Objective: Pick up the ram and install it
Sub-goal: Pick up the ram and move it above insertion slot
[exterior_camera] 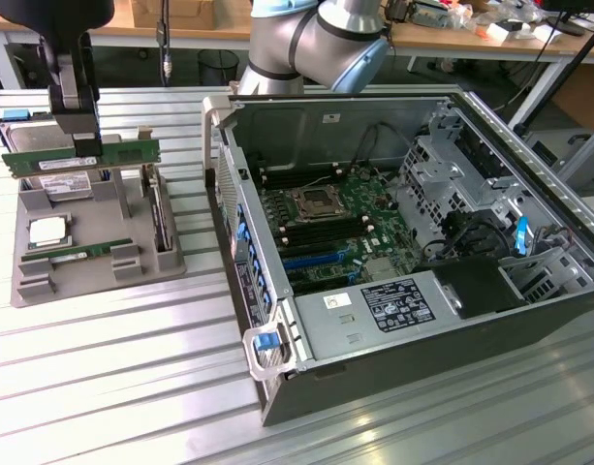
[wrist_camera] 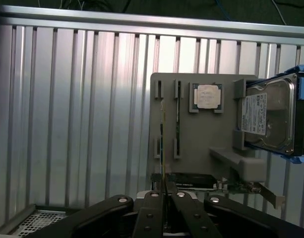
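The ram (exterior_camera: 83,155) is a long green stick held level above the grey parts tray (exterior_camera: 132,266), at the exterior view's left. My gripper (exterior_camera: 81,136) is shut on its middle from above. In the wrist view the ram (wrist_camera: 162,144) shows edge-on as a thin line running out from between the black fingers (wrist_camera: 152,198) of the gripper (wrist_camera: 164,192), which are pressed together on it. A second green stick (exterior_camera: 69,255) lies in the tray's front slot.
The tray also holds a square silver processor (exterior_camera: 46,231) and a hard drive (wrist_camera: 268,116). The open computer case (exterior_camera: 422,320) lies at the exterior view's right, with its motherboard (exterior_camera: 330,218) and memory slots (exterior_camera: 311,260) exposed. A ribbed metal table (exterior_camera: 112,387) lies beneath.
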Robot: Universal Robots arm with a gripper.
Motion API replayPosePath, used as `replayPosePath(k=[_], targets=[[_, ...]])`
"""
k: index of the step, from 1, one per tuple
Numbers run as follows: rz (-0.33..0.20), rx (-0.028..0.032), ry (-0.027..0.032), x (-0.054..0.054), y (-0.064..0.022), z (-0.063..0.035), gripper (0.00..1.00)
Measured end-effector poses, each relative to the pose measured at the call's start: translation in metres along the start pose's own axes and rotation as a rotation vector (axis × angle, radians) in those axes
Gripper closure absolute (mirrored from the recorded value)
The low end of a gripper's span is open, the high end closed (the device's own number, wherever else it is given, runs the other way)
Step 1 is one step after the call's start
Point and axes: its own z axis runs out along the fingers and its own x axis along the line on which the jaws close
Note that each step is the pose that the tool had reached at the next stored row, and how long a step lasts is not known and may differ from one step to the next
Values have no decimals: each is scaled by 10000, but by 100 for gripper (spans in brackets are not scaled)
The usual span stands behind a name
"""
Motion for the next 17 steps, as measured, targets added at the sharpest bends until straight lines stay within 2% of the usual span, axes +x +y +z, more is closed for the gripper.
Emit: replayPosePath(k=[17], targets=[[1,1,-1,21,-303,-12,88]])
